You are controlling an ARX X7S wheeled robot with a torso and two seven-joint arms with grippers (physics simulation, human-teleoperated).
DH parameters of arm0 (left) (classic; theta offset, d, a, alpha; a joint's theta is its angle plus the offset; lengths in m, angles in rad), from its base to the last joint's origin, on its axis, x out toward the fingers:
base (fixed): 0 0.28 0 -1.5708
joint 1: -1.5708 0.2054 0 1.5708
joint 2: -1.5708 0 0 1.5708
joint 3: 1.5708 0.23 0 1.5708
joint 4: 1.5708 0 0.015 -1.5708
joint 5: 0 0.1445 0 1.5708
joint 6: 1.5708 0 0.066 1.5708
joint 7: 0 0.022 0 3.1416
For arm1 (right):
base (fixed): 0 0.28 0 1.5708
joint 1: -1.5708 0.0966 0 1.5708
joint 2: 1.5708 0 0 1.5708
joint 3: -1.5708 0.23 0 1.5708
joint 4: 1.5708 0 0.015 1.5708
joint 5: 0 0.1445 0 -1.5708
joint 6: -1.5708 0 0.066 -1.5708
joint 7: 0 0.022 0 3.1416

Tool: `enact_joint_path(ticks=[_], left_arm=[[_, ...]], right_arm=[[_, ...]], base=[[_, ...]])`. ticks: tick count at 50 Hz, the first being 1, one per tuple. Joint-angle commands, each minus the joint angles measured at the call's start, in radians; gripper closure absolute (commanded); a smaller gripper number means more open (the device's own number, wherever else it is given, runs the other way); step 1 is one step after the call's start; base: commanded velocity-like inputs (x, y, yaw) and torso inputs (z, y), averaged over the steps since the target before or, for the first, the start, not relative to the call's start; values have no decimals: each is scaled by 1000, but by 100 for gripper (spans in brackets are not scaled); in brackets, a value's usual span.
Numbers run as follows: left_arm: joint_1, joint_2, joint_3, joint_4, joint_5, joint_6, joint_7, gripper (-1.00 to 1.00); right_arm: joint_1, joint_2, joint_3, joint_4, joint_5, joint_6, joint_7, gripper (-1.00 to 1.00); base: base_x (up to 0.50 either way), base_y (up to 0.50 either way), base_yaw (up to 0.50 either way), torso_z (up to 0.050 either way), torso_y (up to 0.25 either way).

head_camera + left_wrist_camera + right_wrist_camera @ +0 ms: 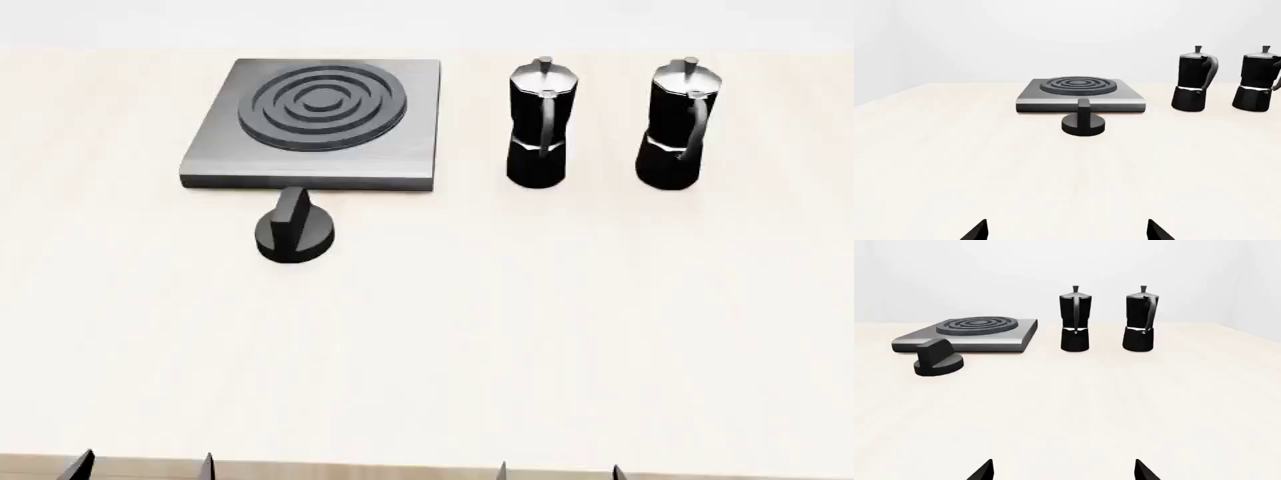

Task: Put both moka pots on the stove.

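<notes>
Two black moka pots stand upright side by side on the table at the back right, one point(539, 125) point(1075, 320) point(1194, 79) nearer the stove and the other point(681, 125) point(1141, 320) point(1259, 80) further right. The grey stove point(320, 125) point(1081, 95) point(967, 335) with its ring burner lies at the back left with nothing on it. My left gripper point(144, 466) point(1066, 231) and right gripper point(558, 470) point(1063, 471) hover at the table's near edge, both open and empty, far from the pots.
A round black dial knob point(296, 232) point(1083, 121) point(937, 360) sits on the table just in front of the stove. The pale table point(534, 330) stretches between the grippers and the objects.
</notes>
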Motion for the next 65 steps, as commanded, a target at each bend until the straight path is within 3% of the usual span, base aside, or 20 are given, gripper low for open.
enact_joint_path(ticks=[1,20,36,44,50,65], left_arm=[[-4,-17,20,-14,-17,10,-20,-100],[30,-68,74,124,-34,-41,-90,-100],[137,-109,86,604,-58,-184,-127,-100],[179,-130,88,795,-44,-228,-154,-100],[195,-142,89,864,-41,-246,-166,-100],[208,-159,95,875,-49,-216,-183,-100]], right_arm=[[3,12,-15,9,12,-6,15,-100],[-22,63,-72,-79,45,-5,80,-100],[-129,111,-101,-643,56,206,120,-100],[-162,129,-121,-822,52,244,134,-100],[-178,141,-168,-908,-13,262,153,-100],[-173,149,-157,-901,26,269,173,-100]], base=[[0,0,0,0,0],[0,0,0,0,0],[0,0,0,0,0],[0,0,0,0,0],[0,0,0,0,0],[38,0,0,0,0]])
